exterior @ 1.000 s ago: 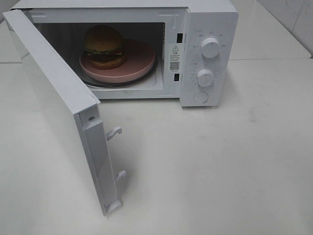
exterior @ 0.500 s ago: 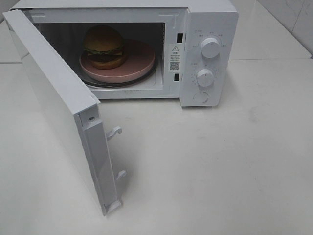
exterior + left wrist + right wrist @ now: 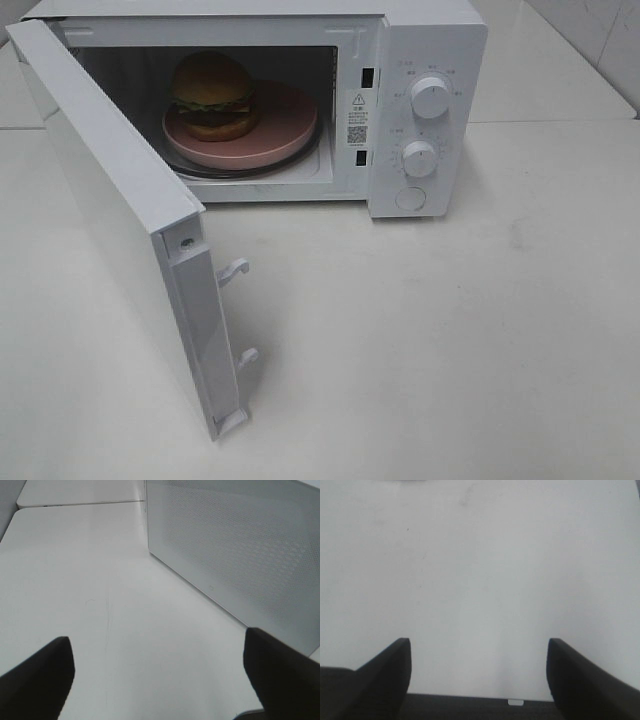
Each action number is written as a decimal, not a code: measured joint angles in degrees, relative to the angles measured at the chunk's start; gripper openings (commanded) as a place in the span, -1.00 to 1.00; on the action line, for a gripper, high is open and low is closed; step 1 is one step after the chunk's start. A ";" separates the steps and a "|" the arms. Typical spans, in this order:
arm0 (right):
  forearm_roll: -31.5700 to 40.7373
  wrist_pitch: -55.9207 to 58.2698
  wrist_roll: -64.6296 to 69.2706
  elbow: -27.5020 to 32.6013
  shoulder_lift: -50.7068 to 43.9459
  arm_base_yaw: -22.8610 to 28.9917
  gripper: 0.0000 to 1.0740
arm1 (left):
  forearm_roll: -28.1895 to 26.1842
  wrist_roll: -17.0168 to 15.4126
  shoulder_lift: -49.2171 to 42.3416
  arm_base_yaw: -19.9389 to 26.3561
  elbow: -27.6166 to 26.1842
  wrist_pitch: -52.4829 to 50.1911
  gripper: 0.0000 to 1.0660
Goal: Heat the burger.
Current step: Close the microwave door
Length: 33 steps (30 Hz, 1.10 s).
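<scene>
Burger: the burger (image 3: 212, 95) sits inside the open microwave (image 3: 430, 40), on the 9 o'clock side of a pink plate (image 3: 285, 125).
Door: the door (image 3: 110, 200) is swung wide, its free edge out toward 7 o'clock from the oven, with two latch hooks (image 3: 233, 270) exposed.
Step in hand: probably shutting the door, since the food is already in place.
Doing it well: push on the outer face near the free edge, not the hinge, and follow the swing round until both hooks seat. A push too hard could slide the oven on the table (image 3: 480, 330).
After that: the two dials (image 3: 430, 97) at 3 o'clock of the cavity need a turn.
Left gripper: the left gripper (image 3: 156, 642) has its jaws spread wide, holding nothing.
Right gripper: the right gripper (image 3: 480, 647) is likewise spread and empty, over bare table.
High view only: burger, plate, dials and hooks; neither arm appears.
Left wrist only: the door's dotted outer face, close at 2 o'clock, so this arm looks best placed to push.
Right wrist only: plain tabletop, nothing else.
</scene>
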 measured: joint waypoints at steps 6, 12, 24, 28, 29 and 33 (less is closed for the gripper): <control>2.01 -0.69 0.00 0.00 -6.65 -2.18 0.35 | 0.00 0.00 0.00 0.00 0.00 0.00 0.57; 2.98 -0.80 0.00 0.00 -11.75 -2.23 0.35 | 0.00 0.00 0.00 0.00 0.00 0.00 0.57; 3.38 -0.74 0.00 0.52 -13.18 -2.23 0.35 | 0.00 0.00 0.00 0.00 0.00 0.00 0.57; 3.38 -0.74 0.00 0.52 -13.18 -2.23 0.35 | 0.00 0.00 0.00 0.00 0.00 0.00 0.57; 3.38 -0.74 0.00 0.52 -13.18 -2.23 0.35 | 0.00 0.00 0.00 0.00 0.00 0.00 0.57; 3.38 -0.74 0.00 0.52 -13.18 -2.23 0.35 | 0.00 0.00 0.00 0.00 0.00 0.00 0.57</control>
